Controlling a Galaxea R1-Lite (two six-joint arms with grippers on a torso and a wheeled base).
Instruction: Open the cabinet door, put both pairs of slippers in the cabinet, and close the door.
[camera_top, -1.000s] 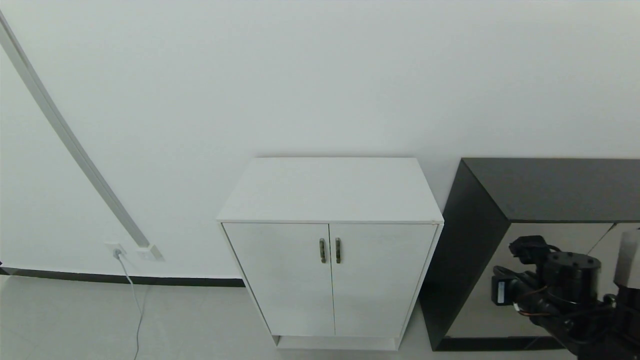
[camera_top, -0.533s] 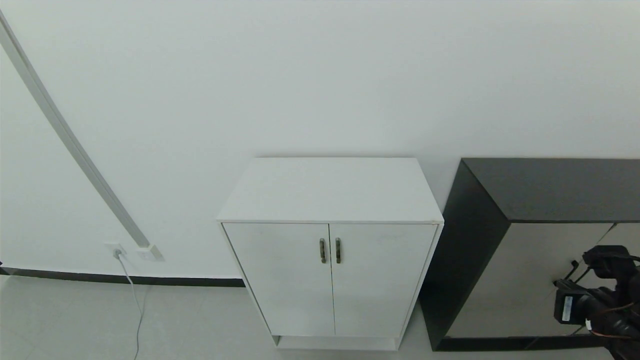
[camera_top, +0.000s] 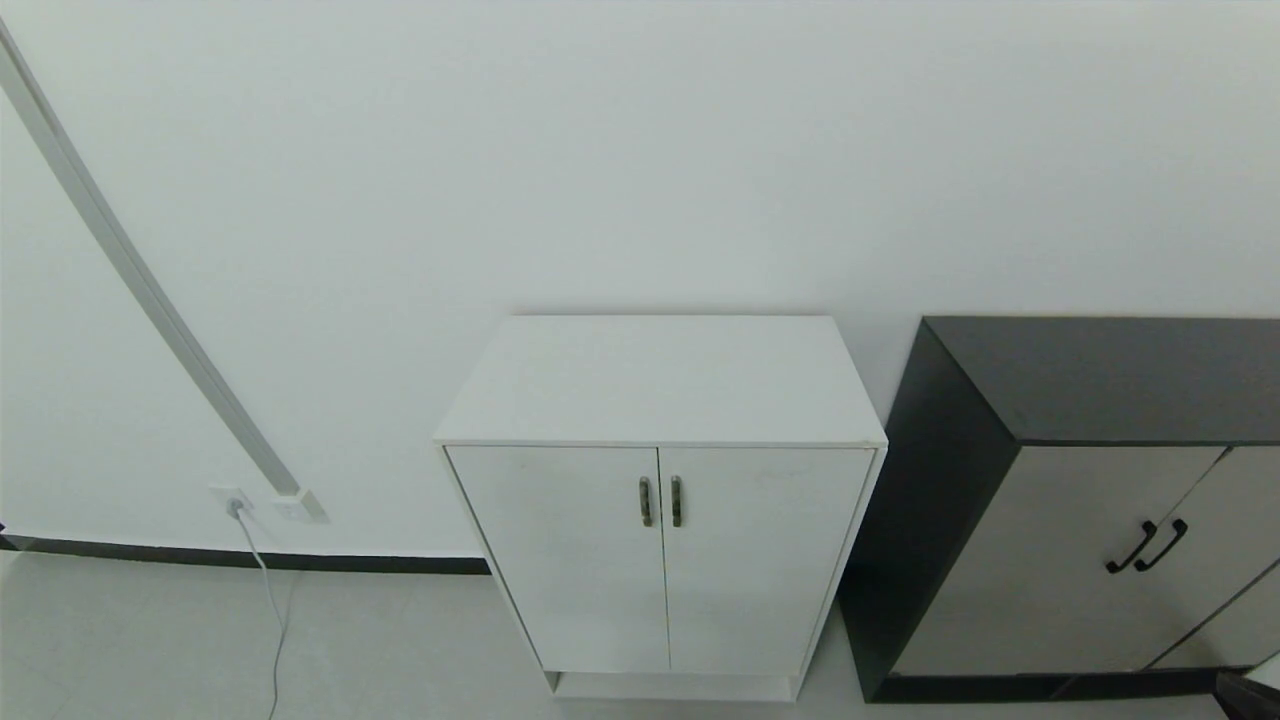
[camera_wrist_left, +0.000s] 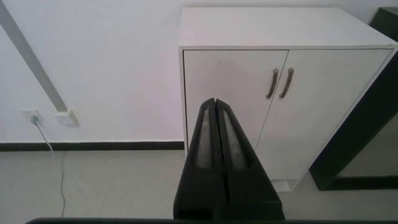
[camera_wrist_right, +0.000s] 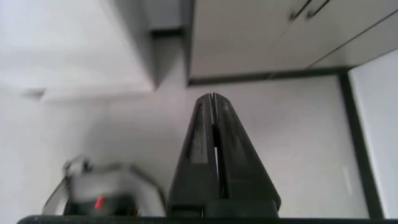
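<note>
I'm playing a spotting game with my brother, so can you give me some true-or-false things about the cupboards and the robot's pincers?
1. Both doors of the white cabinet are shut. True.
2. The black cabinet stands to the left of the white one. False: it stands to its right, close beside it.
3. The left pincer is wide open. False: its fingers are pressed together.
4. A cable hangs down from the wall socket to the floor. True.
5. The right pincer is holding a slipper. False: it is shut with nothing in it.
</note>
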